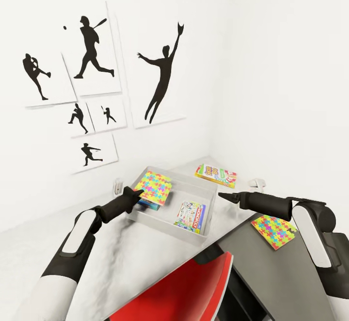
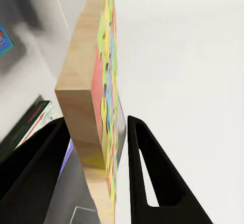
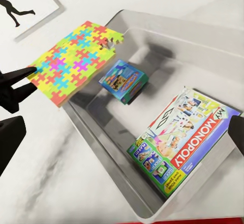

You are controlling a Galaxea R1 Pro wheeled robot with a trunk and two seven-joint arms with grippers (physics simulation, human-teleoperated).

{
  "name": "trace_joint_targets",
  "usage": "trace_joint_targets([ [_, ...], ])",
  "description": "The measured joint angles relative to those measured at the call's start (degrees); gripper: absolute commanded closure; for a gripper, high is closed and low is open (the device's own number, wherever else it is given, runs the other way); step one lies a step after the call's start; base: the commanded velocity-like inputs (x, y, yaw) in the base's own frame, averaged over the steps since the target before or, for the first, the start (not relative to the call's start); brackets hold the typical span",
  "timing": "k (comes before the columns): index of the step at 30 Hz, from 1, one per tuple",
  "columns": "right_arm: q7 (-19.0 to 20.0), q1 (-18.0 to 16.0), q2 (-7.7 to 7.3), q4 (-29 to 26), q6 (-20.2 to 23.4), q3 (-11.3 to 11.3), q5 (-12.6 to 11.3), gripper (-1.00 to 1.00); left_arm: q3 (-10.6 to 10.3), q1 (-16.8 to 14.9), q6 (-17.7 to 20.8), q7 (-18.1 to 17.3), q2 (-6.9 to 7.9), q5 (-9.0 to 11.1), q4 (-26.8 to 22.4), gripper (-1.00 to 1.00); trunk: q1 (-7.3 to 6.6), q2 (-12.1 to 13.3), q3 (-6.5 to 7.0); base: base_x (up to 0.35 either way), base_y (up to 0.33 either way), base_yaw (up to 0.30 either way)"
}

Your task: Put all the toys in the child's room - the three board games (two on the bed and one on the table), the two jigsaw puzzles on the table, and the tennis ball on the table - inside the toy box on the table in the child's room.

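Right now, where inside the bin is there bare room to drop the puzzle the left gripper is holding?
Inside the toy box, the floor is bare between the small blue game box and the Monopoly box, and along the far wall. The near right end is crowded by Monopoly. The held jigsaw puzzle, gripped by the left gripper, hangs over the left rim.

A: What do the arms look like?
B: Both wear smooth white shells over black joints, the left arm (image 1: 72, 248) slimmer, the right arm (image 1: 310, 229) bulkier with a rounded white cover and a dark grey block behind it.
A: And the ends?
B: Matte black forearms taper into the left gripper (image 1: 138, 194) and right gripper (image 1: 224, 195), each with thin, pointed, wedge-shaped black fingers (image 2: 152, 178)
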Motion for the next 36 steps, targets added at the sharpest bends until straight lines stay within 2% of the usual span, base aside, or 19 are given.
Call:
trace_joint_targets([
  [6,0.0,0.0,-0.05,0.0,0.0,-0.1,0.0,-1.00,1.2,-1.4,0.2,1.7,-0.01,0.5,1.3,1.00,0.00,0.0,0.00,0.000,0.000,0.000],
  [15,0.0,0.0,-0.10,0.0,0.0,-0.3,0.0,-1.00,1.5,-3.0,0.3,4.3,-0.07,1.2,2.3,1.00,0.00,0.0,0.00,0.000,0.000,0.000],
  [19,0.0,0.0,-0.13,0.0,0.0,-0.4,0.0,-1.00,1.6,-4.0,0.3,5.6,-0.05,2.3,2.7,1.00,0.00,0.0,0.00,0.000,0.000,0.000],
  [24,0.0,0.0,-0.11,0.0,0.0,-0.5,0.0,-1.00,1.6,-5.4,0.3,8.9,-0.06,4.7,3.0,1.00,0.00,0.0,0.00,0.000,0.000,0.000],
  [36,0.0,0.0,-0.14,0.0,0.0,-0.7,0.0,-1.00,1.6,-6.9,0.3,13.9,-0.43,6.3,3.2,1.00,0.00,0.0,0.00,0.000,0.000,0.000],
])
